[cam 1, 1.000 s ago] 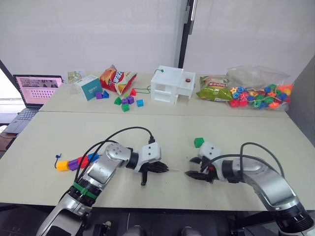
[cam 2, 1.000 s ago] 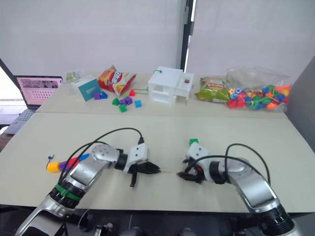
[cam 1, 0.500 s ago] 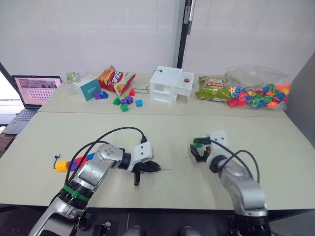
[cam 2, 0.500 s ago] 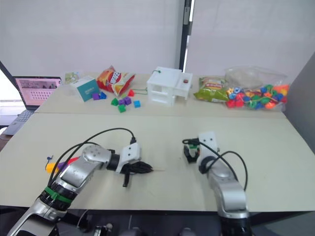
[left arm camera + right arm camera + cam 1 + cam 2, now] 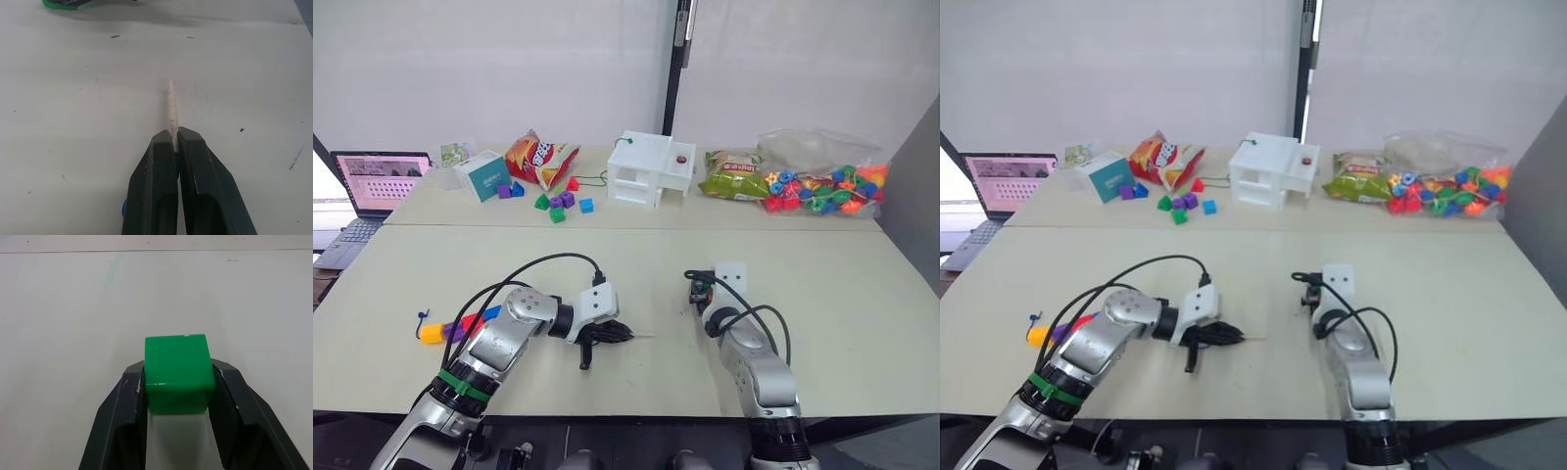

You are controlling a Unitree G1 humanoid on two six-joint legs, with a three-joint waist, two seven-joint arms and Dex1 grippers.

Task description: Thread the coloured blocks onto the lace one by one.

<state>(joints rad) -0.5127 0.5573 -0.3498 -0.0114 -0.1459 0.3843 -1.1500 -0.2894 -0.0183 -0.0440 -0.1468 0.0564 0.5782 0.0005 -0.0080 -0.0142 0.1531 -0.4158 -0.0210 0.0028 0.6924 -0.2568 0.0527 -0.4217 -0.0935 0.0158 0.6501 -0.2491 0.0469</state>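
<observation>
On the near table, left claw [image 5: 175,147] pinching lace tip [image 5: 171,110], cord hidden, right claw [image 5: 177,382] clamping green block [image 5: 177,371].

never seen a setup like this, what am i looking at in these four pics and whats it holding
This is a two-armed humanoid robot working at a pale table. The two wide pictures come from a stereo camera on its head, looking down over both arms. The two close-ups come from cameras on its wrists, each looking along that arm's two black fingers.

The left end effector is shut on the stiff pale tip of the thin dark-blue lace. The right end effector grips a small green plastic block between its fingers.

By the left arm lies a row of small coloured blocks. A laptop stands off the tables' left edge, and on the far table sit snack bags, a white drawer unit, scattered small blocks and a clear bag of multicoloured beads.
</observation>
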